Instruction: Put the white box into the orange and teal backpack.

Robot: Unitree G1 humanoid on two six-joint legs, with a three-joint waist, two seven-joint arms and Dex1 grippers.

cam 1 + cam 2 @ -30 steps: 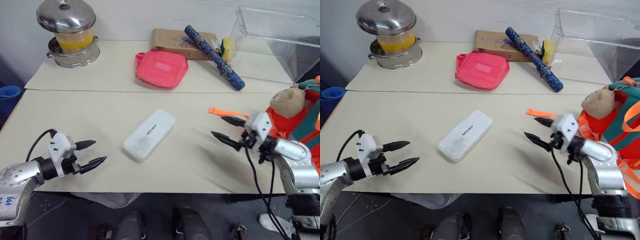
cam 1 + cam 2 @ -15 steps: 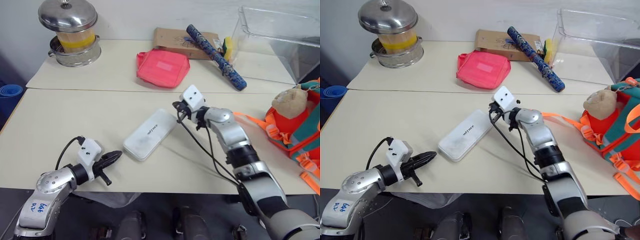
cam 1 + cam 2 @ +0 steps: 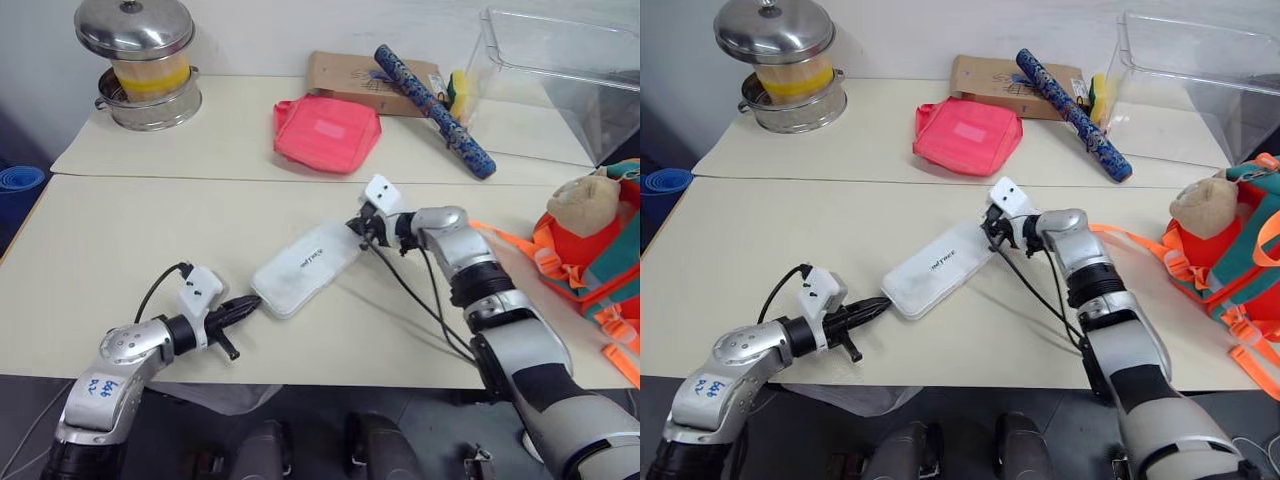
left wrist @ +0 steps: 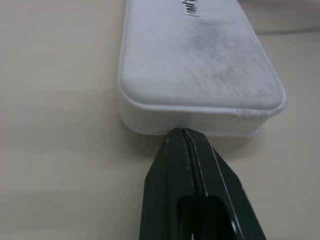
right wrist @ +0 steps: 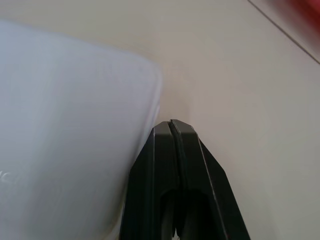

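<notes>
The white box (image 3: 308, 267) lies flat and slantwise in the middle of the near table. My left gripper (image 3: 252, 302) is shut, its tip against the box's near short end; in the left wrist view the closed fingertips (image 4: 181, 134) meet the box wall (image 4: 200, 60). My right gripper (image 3: 358, 228) is shut too, its tip at the box's far end, beside a rounded corner (image 5: 75, 125). Nothing is held between either pair of fingers. The orange and teal backpack (image 3: 600, 255) with its tan plush head sits at the table's right edge.
On the far table stand a steel pot with a lid (image 3: 140, 62), a pink-red pouch (image 3: 327, 133), a brown cardboard box (image 3: 350, 78), a blue patterned roll (image 3: 430, 98) and a clear plastic bin (image 3: 560, 70). Orange straps (image 3: 500, 236) trail from the backpack toward my right arm.
Both grippers have gone from open to shut. The left one slid right to the box's near end; the right arm swung left and forward to its far end.
</notes>
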